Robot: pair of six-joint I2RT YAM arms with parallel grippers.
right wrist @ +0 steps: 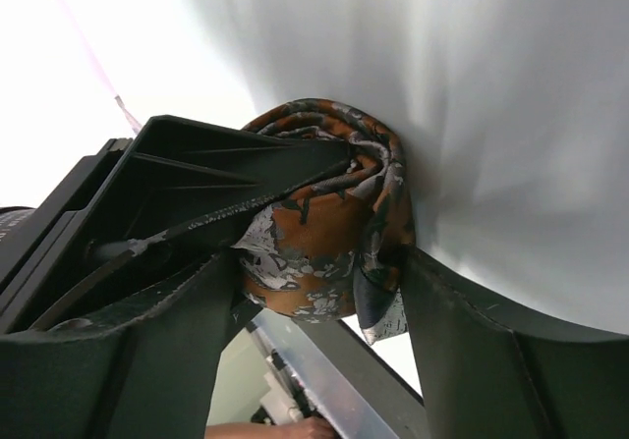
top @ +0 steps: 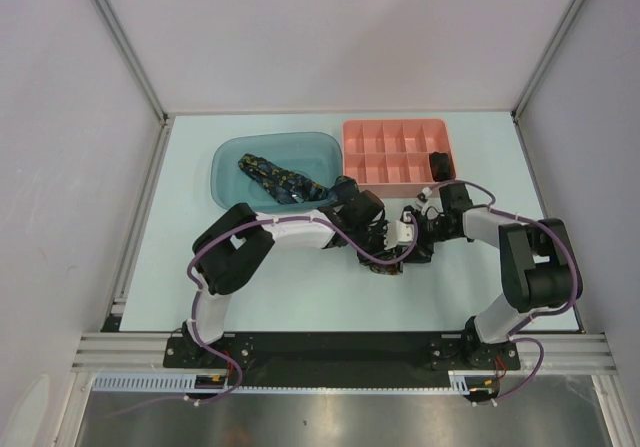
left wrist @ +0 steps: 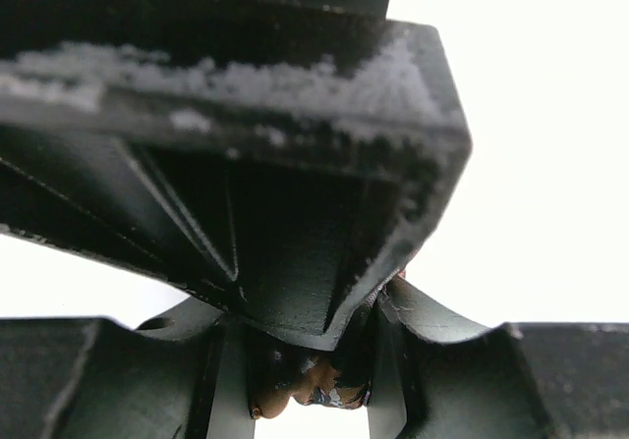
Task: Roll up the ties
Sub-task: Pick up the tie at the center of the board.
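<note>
1. Navy tie (top: 283,180): unrolled in the blue tub (top: 228,182) toward the tabletop's far-left corner, long axis running far-left to near-right.
2. Orange tie (right wrist: 324,218): rolled up, mid-tabletop. Probably soft and springy, so squeeze it across the coil.
3. Right gripper (right wrist: 329,267): jaws open around the roll.
4. Left gripper (left wrist: 310,370): jaws look clamped on it, but the view's mostly blocked.

Top camera overhead, distant; wrist cameras close-up (both share rolled tie (right wrist: 314,262)).

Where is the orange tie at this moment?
In the right wrist view the orange tie, rolled into a bundle, sits between the right gripper's open jaws. In the top view that gripper is mid-table, just in front of the pink tray.
</note>
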